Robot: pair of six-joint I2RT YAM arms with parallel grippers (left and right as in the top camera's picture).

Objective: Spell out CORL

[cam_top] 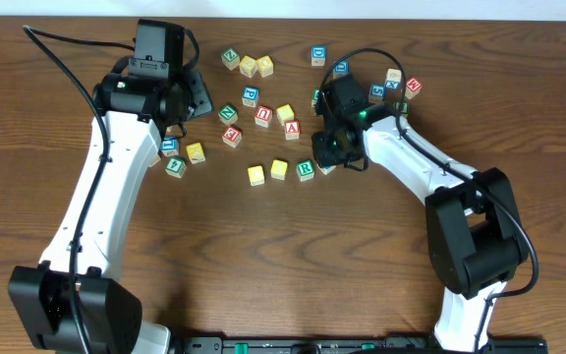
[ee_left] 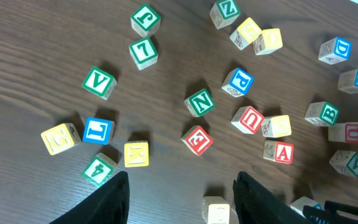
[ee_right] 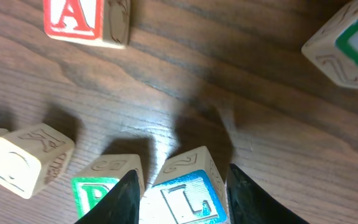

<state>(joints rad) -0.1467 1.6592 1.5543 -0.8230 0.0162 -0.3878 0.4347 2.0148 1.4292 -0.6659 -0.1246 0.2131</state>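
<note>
Overhead view: on the brown wooden table (cam_top: pixel 263 256) a short row of 3 wooden cubes (cam_top: pixel 279 169) is seen, and the green-lettered wooden R cube (cam_top: pixel 305 169) is the last one on its right. The right gripper (cam_top: pixel 328 159) is lowered just beside this end. The left gripper (cam_top: pixel 193 103) is seen over scattered cubes, well apart from the row.

Left wrist view: the left fingers (ee_left: pixel 114 199) are partly open and nothing is held.

Right wrist view: the blue-lettered wooden L cube (ee_right: pixel 188 199) sits between the opening right fingers (ee_right: pixel 126 193), just beside the R cube.
</note>
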